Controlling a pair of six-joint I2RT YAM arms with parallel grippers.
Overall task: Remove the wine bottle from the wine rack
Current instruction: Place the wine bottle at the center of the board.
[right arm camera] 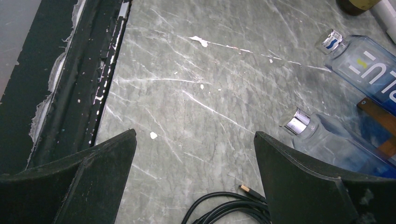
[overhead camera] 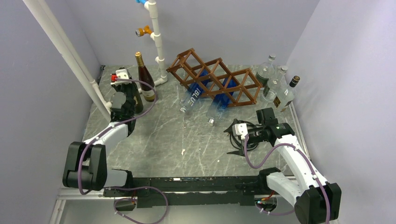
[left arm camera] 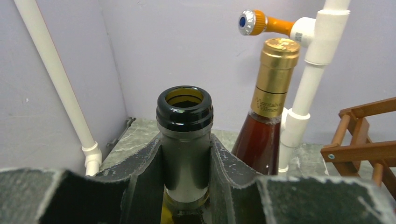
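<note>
My left gripper [left arm camera: 185, 154] is shut on the neck of a dark green wine bottle [left arm camera: 184, 112] with an open mouth, held upright at the table's back left. In the top view the gripper [overhead camera: 122, 88] hides most of that bottle [overhead camera: 138, 100]; whether its base touches the table I cannot tell. The brown wooden wine rack [overhead camera: 215, 77] stands at the back centre, its edge also in the left wrist view [left arm camera: 369, 140]. My right gripper [overhead camera: 232, 140] is open and empty over the table, as the right wrist view [right arm camera: 195, 140] shows.
An amber gold-capped bottle [overhead camera: 145, 79] stands right beside the held one [left arm camera: 271, 107]. Two blue bottles [overhead camera: 195, 91] [overhead camera: 222, 100] lie in the rack. A white pipe stand [overhead camera: 156, 37], three clear bottles [overhead camera: 275, 84] and a black cable [right arm camera: 229, 205] are nearby.
</note>
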